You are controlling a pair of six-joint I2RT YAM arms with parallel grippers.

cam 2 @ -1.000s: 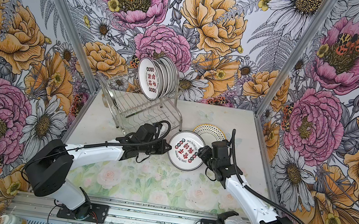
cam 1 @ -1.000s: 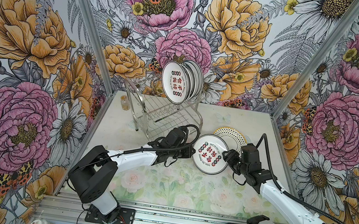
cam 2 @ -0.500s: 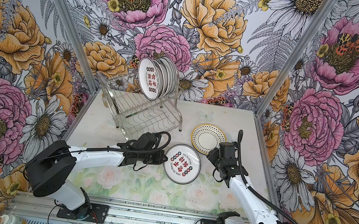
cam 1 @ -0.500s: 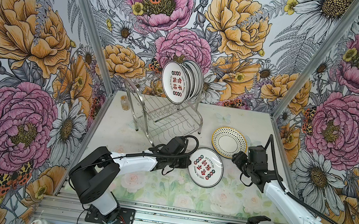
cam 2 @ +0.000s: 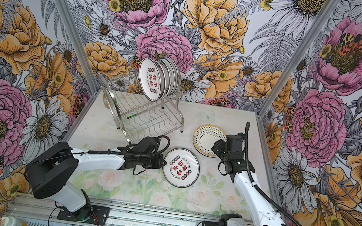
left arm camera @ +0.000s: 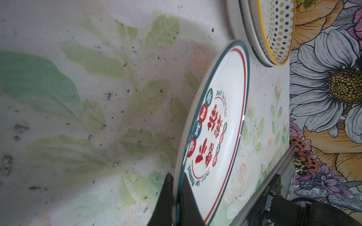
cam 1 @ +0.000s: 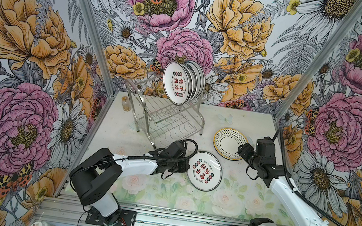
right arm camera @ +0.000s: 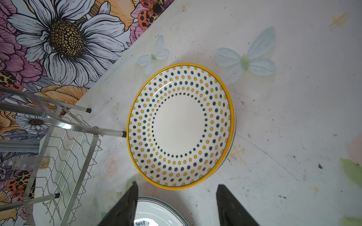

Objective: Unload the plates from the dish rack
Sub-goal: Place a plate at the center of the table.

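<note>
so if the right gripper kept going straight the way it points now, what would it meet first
Most likely the yellow-rimmed dotted plate: it lies straight ahead of the open right gripper. Height is hard to judge, so it might skim over the rim.

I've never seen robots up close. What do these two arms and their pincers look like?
The left arm and right arm have white shells with black joints. Ribbed black hoses run along them. The left gripper and right gripper end in black wedge-shaped fingers.
</note>
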